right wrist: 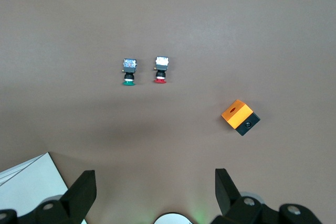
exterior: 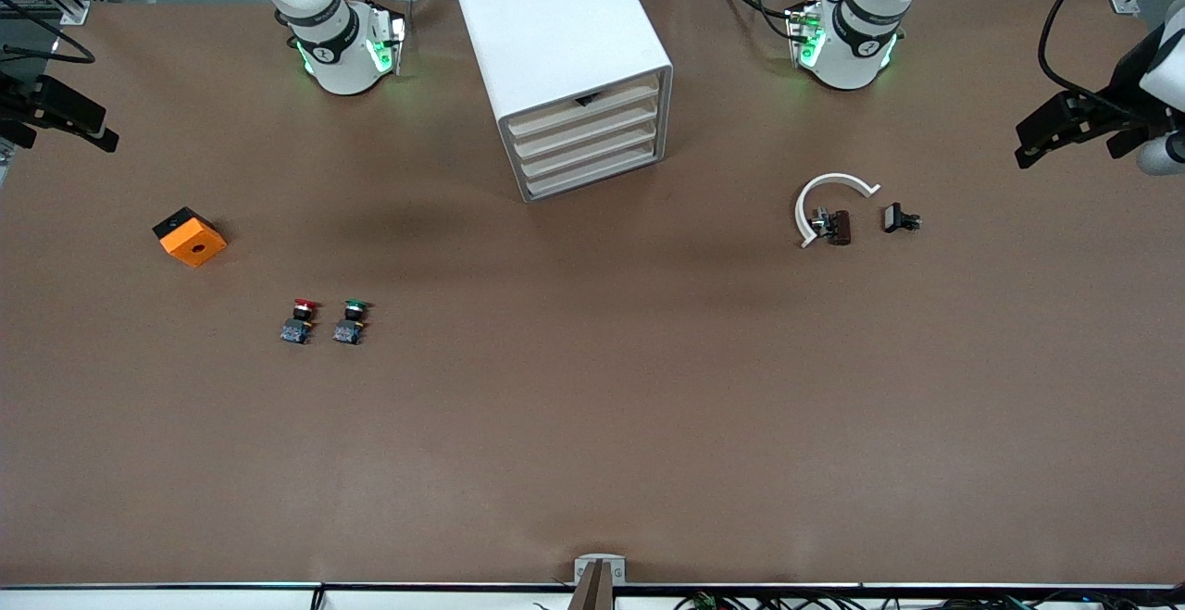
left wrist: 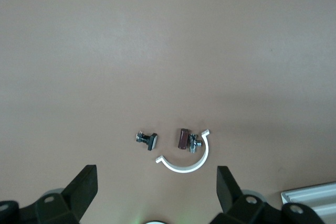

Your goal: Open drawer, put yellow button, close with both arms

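Jaws released: left gripper (exterior: 1028,143) parked at 3 o'clock, right gripper (exterior: 97,133) at 9. A yellow button is seen; red-capped push button (exterior: 301,306) or green-capped push button (exterior: 353,307) could be grabbed instead.

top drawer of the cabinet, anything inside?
Top drawer looks shut or nearly so; only a small dark thing shows at its upper edge. The inside is hidden by the cabinet.

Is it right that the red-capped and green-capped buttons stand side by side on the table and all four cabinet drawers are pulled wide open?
Not quite. The red-capped button and the green-capped button do stand side by side on the table, but the four drawers of the white cabinet are shut, including the top drawer. The front view shows their fronts flush.
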Controlling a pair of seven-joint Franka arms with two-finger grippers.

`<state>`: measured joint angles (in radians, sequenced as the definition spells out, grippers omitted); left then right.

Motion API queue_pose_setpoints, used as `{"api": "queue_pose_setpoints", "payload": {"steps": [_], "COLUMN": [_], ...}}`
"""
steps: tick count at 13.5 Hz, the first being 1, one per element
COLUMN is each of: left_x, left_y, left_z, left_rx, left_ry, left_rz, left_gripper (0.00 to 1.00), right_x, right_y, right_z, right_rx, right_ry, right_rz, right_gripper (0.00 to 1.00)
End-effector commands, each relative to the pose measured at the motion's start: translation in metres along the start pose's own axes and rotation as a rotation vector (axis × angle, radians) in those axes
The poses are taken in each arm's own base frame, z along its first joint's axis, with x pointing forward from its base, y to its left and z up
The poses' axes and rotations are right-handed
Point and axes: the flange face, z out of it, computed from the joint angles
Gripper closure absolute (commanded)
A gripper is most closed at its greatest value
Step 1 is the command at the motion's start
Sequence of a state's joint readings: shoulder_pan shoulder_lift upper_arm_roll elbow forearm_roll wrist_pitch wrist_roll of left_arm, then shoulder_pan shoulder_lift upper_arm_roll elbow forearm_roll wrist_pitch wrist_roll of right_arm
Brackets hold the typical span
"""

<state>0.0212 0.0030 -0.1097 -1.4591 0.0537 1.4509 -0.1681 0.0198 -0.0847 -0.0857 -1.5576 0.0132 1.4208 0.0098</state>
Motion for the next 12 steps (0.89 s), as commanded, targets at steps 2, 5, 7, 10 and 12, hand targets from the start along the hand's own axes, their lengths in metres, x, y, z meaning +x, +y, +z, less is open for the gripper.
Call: {"api": "queue_pose_setpoints", "payload": {"steps": [2,5,7,10,12], "left_x": [0.012,0.012,0.011,0.013,0.013], "left_y": [-0.024,-0.024,-0.020,-0.014,-0.014], "left_z": [0.019,0.033,0.018,0.004,-0.001], "left_rx": [0.008,0.001,-0.026,-0.032,-0.035], "left_ry": [0.001,0.016,0.043,0.074,0.084], "left_rz": [0.040,0.043,0.050,0.061,0.059], "left_gripper": [0.00,0.00,0.00,0.00,0.00], "right_x": [-0.009,-0.008,-0.011,-0.011,-0.012], "right_y": [0.002,0.002,0.000,-0.001,-0.002], "right_z": [-0.002,-0.004,-0.009,-0.010,-0.011], "right_rx": [0.012,0.012,0.012,0.012,0.010], "right_ry": [0.008,0.020,0.030,0.032,0.029], "right_rz": [0.012,0.012,0.007,-0.004,-0.005], "right_gripper": [0.00,0.00,0.00,0.00,0.00]}}
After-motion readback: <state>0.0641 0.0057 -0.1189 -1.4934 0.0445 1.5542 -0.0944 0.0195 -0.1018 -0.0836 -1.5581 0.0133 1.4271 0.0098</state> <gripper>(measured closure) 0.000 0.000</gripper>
